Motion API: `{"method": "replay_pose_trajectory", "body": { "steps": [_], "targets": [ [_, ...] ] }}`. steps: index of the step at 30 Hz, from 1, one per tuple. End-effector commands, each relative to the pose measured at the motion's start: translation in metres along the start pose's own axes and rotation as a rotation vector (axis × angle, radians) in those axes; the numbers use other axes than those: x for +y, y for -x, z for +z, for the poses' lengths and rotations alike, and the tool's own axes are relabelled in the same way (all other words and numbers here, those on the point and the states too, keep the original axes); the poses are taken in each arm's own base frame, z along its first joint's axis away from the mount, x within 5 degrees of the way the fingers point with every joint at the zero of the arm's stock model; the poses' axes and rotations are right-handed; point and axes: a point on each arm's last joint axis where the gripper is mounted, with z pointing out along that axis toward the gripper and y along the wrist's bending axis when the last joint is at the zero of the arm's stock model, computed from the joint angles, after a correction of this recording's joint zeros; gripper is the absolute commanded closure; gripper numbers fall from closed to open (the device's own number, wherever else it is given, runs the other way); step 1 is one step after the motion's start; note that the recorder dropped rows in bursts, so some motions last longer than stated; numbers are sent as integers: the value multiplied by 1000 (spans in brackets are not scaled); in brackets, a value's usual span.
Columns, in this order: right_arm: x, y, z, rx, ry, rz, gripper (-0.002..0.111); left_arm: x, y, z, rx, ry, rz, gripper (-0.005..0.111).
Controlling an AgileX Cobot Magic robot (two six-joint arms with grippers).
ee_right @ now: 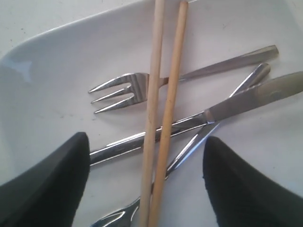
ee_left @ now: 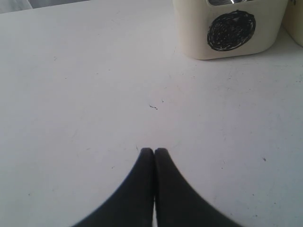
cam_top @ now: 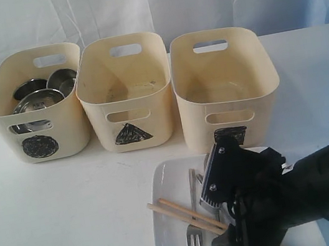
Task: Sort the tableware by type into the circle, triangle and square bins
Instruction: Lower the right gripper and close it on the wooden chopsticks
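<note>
Right wrist view: right gripper point(ee_right: 146, 156), jaws apart, straddles the chopsticks point(ee_right: 154, 85). It should pinch both sticks, sparing the fork point(ee_right: 118, 90) beneath. Left gripper point(ee_left: 154, 151) sits pressed together.

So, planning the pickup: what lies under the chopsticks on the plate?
A fork, a knife and a third steel handle cross beneath the chopsticks, on the white plate. The crossing spots themselves are covered.

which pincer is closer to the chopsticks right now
Right. The right pincer hangs open directly over the chopsticks on the plate, a finger to either side. The left pincer is shut above the table near the circle bin, away from them.
</note>
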Motion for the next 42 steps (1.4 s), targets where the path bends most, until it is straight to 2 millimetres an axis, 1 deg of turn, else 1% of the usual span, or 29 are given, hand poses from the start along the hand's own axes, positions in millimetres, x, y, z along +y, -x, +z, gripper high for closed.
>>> {"method": "replay_pose_trajectory", "body": {
  "steps": [1,6,9,15,19,24,31,37,42],
  "targets": [
    [-3,3,8,11,-6,-10,45,0,-1,0,-1,-3,2,107],
    [-6,2,16,37,-11,-37,52,0,-1,0,-1,-3,2,107],
    [-7,-1,21,54,-12,-50,53,0,-1,0,-1,-3,2,107],
    [-12,8,24,41,-20,-49,53,0,-1,0,-1,-3,2,107],
    [-13,10,31,55,0,-48,53,0,-1,0,-1,-3,2,107],
    [-14,7,40,83,15,-42,53,0,-1,0,-1,-3,2,107],
    [-14,3,47,111,28,-44,53,0,-1,0,-1,-3,2,107],
    [-14,3,49,114,42,-53,66,0,-1,0,-1,-3,2,107],
    [-14,5,49,111,46,-54,73,0,-1,0,-1,-3,2,107]
  ]
}}
